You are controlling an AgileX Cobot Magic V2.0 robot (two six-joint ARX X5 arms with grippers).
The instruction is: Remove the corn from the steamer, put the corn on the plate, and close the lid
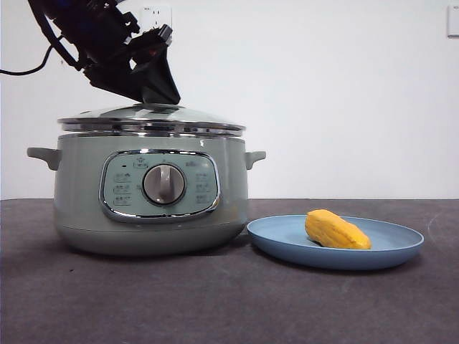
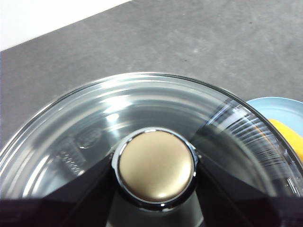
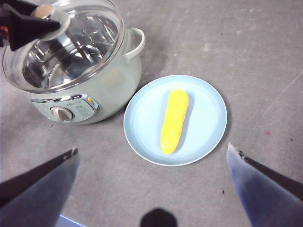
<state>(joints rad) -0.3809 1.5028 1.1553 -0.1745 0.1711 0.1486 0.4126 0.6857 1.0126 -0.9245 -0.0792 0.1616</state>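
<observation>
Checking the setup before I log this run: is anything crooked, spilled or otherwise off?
Nothing stands out. The lid is held level just above the pot, with the left tool at its knob. The corn lies whole on the plate beside the pot, with no spill on the table.

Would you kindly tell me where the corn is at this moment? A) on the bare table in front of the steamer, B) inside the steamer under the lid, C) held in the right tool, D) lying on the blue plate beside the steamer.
D: the corn lies on the plate next to the steamer, while the right tool is open and holds nothing above it.
</observation>
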